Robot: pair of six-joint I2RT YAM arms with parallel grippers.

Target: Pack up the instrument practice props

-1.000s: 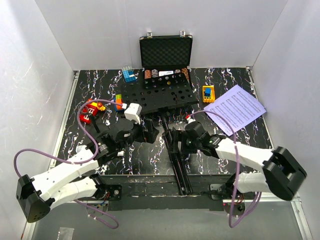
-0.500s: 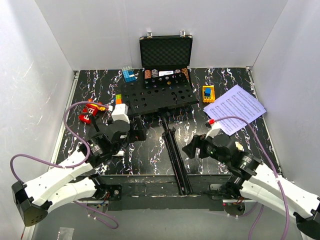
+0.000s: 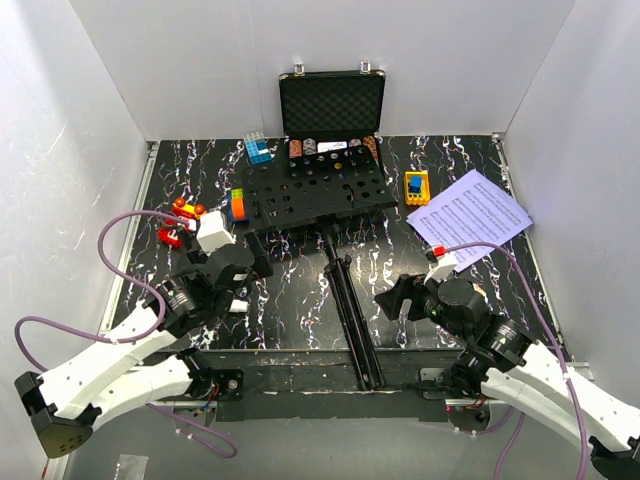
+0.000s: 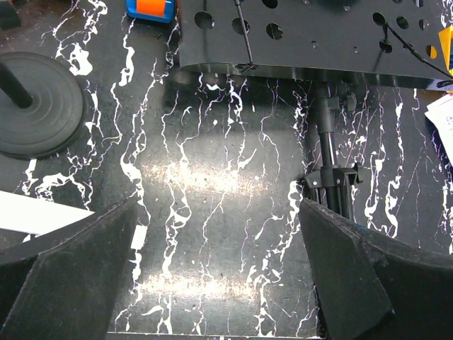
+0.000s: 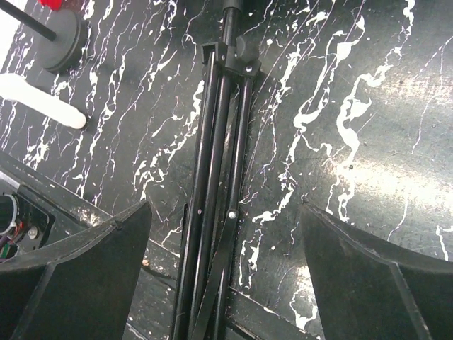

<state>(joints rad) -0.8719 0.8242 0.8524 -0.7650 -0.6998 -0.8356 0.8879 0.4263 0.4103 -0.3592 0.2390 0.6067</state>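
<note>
The music stand point(image 3: 345, 300) lies flat down the middle of the marbled table point(image 3: 400, 250) between my arms, its perforated desk point(image 3: 310, 190) at the far end just before the open chip case point(image 3: 331, 105), its folded legs toward me. The sheet-music pages point(image 3: 470, 215) lie far right, and the microphone point(image 5: 39, 99) lies by my left arm. My left gripper point(image 4: 212, 262) and right gripper point(image 5: 223, 269) both hover spread wide, holding nothing.

The left arm point(image 3: 110, 358) and the right arm point(image 3: 548, 378) are made of white shells joined by round black parts. A purple cable point(image 3: 103, 232) is looped along each. The fingers point(image 4: 71, 273) are shaped like black wedges.
</note>
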